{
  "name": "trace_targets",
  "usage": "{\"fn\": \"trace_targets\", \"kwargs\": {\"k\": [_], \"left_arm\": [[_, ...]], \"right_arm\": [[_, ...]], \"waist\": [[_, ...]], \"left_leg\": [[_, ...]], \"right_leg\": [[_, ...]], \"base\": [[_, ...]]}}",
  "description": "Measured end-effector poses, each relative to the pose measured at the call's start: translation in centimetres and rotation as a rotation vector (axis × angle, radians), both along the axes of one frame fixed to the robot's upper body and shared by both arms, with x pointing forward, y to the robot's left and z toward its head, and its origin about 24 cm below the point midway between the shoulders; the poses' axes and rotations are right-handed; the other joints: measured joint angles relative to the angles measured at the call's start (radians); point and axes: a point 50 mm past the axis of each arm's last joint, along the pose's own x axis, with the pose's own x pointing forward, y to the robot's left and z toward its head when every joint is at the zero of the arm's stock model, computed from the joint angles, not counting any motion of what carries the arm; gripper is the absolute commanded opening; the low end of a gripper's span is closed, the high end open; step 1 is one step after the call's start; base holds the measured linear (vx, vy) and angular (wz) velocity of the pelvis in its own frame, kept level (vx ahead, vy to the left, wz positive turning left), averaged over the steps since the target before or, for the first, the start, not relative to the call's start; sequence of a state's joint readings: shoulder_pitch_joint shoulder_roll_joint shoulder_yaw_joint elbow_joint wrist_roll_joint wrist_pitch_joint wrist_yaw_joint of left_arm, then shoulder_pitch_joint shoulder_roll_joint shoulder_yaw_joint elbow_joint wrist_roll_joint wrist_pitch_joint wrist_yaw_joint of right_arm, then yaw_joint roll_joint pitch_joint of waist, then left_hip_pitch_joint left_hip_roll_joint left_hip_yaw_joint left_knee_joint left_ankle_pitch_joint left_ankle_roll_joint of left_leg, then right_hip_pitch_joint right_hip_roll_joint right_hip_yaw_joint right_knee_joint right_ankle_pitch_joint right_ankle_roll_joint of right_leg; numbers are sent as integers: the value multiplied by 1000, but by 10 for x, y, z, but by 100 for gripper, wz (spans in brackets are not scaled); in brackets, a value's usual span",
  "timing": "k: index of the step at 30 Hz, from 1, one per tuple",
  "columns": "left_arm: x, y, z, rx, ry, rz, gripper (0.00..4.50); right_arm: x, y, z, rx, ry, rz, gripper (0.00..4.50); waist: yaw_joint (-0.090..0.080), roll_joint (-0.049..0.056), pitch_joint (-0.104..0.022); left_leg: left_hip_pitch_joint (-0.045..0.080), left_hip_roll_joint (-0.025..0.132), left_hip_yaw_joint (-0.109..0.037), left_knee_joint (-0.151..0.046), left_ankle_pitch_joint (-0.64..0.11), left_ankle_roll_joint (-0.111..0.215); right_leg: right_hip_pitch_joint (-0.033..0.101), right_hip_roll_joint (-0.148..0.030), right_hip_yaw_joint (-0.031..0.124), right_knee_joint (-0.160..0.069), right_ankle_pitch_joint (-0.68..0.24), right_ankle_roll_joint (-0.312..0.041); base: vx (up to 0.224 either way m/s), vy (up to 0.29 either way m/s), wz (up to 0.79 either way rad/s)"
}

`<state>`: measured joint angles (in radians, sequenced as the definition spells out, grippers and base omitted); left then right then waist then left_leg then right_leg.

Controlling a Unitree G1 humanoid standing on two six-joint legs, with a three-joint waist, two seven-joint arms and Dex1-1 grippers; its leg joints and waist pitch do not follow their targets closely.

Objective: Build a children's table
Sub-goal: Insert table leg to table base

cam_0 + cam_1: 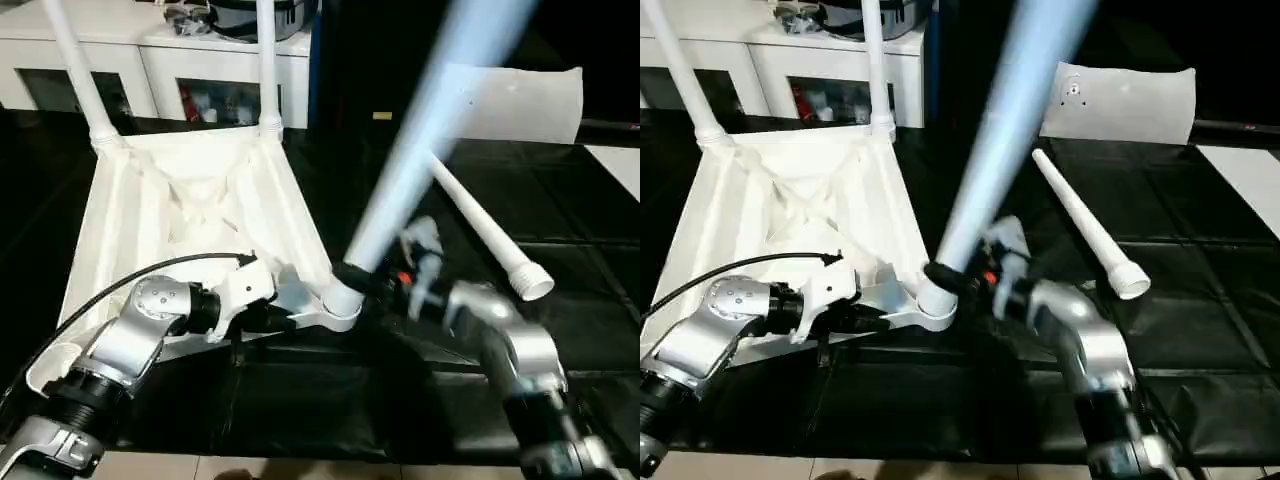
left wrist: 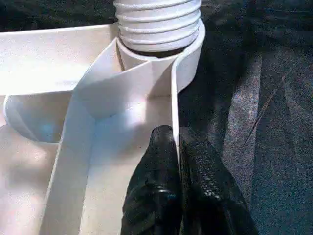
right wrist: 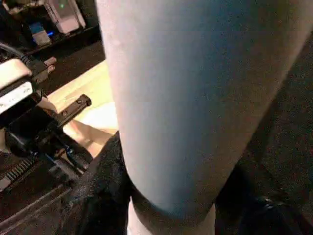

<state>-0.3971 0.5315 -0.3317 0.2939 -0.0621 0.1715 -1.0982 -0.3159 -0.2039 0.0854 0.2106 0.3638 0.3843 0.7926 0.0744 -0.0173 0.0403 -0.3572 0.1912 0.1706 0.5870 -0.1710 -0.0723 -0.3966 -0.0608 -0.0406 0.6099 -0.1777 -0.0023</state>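
My left forearm (image 1: 140, 335) reaches in from lower left, wrist bent inward. L gripper (image 2: 178, 147) pinched tight, both black fingers (image 2: 159, 161) pressed together w/ just a thin white wall between the tips. R forearm (image 1: 525, 375) rises from lower right, elbow bent, wrist angled toward centre. R gripper (image 1: 360, 275) about half spread, clamped round a thick white tube.

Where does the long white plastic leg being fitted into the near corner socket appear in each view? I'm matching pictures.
Left eye: long white plastic leg slants from top right down to centre.
Right eye: leg slants from top centre down to the socket.
Left wrist: its ribbed threaded end at top.
Right wrist: leg close up, centre.
Shared landmark: round corner socket.
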Motion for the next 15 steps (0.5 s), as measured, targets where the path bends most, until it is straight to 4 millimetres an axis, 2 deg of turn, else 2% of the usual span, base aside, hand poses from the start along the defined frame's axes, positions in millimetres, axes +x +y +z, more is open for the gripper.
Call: {"fn": "trace_targets", "kwargs": {"k": [6, 10, 15], "left_arm": [[0, 0, -1, -3, -1, -4, 0], [0, 0, -1, 3, -11, -16, 0], [1, 2, -1, 15, -15, -18, 0]], "right_arm": [[-7, 2, 1, -79, -96, 44, 189], [-6, 8, 7, -216, -205, 132, 189], [-1, 14, 9, -275, -239, 188, 189]], "waist": [[1, 3, 0], [2, 3, -1], [-5, -3, -2]], "left_leg": [[0, -1, 0, 0, 0, 0], [0, 0, 0, -1, 0, 0], [0, 0, -1, -1, 0, 0]], "right_leg": [[0, 0, 0, -1, -1, 1], [0, 0, 0, -1, -2, 2], [0, 0, -1, -1, -2, 2]], "base": [[0, 0, 0], [0, 0, 0], [0, 0, 0]]}}
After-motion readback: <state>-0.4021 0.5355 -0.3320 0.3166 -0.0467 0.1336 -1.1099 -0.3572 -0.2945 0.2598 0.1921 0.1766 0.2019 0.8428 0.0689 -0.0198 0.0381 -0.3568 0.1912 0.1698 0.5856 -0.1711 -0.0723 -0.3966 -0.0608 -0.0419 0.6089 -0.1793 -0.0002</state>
